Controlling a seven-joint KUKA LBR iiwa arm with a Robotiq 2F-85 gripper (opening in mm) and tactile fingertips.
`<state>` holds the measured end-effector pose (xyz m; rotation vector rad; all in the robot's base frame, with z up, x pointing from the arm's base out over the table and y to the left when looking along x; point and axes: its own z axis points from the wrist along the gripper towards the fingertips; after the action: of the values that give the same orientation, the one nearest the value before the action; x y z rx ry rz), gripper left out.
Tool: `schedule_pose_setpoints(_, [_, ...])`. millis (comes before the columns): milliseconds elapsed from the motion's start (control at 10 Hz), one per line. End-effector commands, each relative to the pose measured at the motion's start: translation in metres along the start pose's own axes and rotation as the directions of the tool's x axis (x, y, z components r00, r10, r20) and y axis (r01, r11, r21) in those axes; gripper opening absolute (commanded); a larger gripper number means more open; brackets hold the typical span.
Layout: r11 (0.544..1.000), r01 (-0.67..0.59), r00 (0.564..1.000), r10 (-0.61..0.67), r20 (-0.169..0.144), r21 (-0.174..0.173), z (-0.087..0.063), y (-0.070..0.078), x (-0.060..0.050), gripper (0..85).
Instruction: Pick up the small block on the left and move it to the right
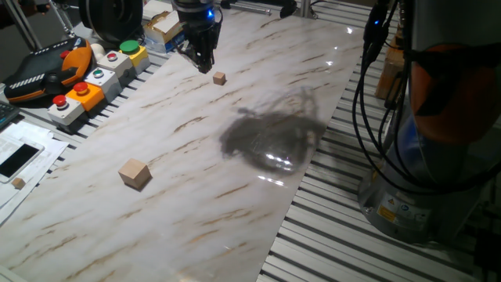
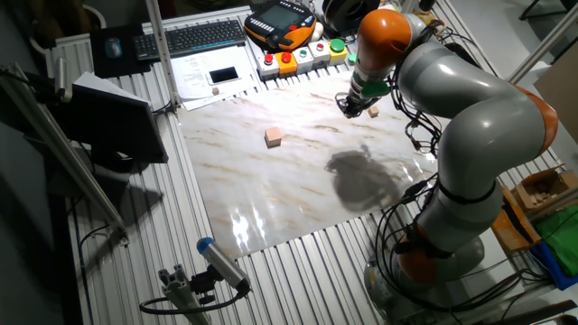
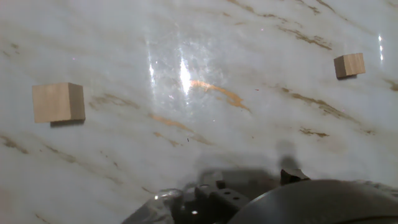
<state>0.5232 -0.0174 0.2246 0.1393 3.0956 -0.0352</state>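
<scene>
Hand above marble table, small block just beside, larger cube well apart

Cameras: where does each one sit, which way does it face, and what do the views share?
One fixed view: high at the table's edge, facing across the marble top to the tool over the small block.
The other fixed view: high, adjacent side, looking down on the whole arm.
Hand view: on the hand, looking down at the table; dark housing shows only along the bottom edge.
All three show both cubes, including the larger cube.
</scene>
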Motion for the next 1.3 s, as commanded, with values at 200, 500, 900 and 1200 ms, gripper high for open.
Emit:
schedule_pose_setpoints(200, [1.0, -0.002, 1.0, 0.002, 0.013, 0.006, 0.009, -0.022, -0.007, 0.7])
schedule_pose_setpoints(500, [0.998, -0.044, 0.999, 0.043, 0.021, 0.039, 0.02, -0.038, -0.011, 0.7])
schedule_pose_setpoints(900, [0.994, -0.097, 0.995, 0.097, 0.002, 0.049, 0.029, -0.042, -0.021, 0.7])
schedule_pose_setpoints(1200, [0.995, -0.095, 0.995, 0.095, -0.003, -0.009, 0.036, -0.048, -0.018, 0.7])
